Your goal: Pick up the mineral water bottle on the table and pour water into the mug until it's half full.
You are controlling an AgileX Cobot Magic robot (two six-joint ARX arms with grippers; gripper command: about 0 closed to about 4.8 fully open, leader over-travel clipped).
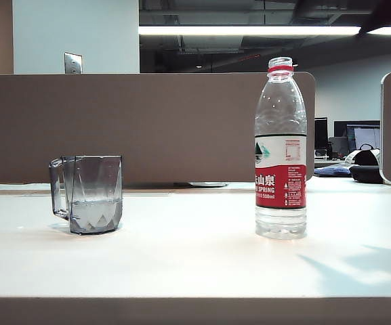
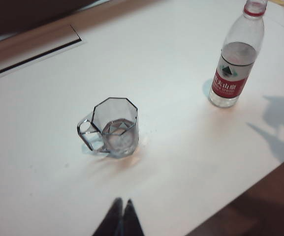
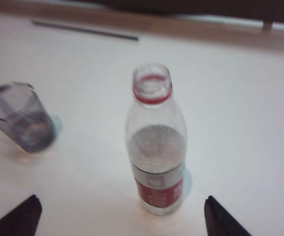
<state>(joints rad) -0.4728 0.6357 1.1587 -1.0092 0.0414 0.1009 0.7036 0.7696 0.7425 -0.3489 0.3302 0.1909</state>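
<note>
Currently the bottle (image 1: 280, 149) stands upright on the table (image 1: 195, 264), right of centre in the exterior view, uncapped, with its red neck ring at the top and the white-and-red label around its middle. Water fills it only part way; in the right wrist view the water surface sits just above the label.

The mug (image 1: 88, 193) stands upright on the left side of the table, well apart from the bottle, its handle turned to the left. A shallow layer of water lies in its faceted base, reaching below the half mark.

Only the right gripper's fingers appear in the exterior view, at the top right edge; a soft shadow falls on the table at the near right.

Right gripper (image 3: 119, 216): jaws spread wide apart, holding nothing. Its two dark fingertips (image 3: 18, 216) show at the near edge of the right wrist view, one on each side of the bottle (image 3: 156, 147) and clear of it. The view is blurred. The mug (image 3: 21, 118) lies to the left of the bottle here.

Left gripper (image 2: 120, 219): fingertips pressed together, holding nothing. It hangs above the table on the near side of the mug (image 2: 113, 127), not touching it. The bottle (image 2: 236, 56) stands far to the right in this view.
</note>
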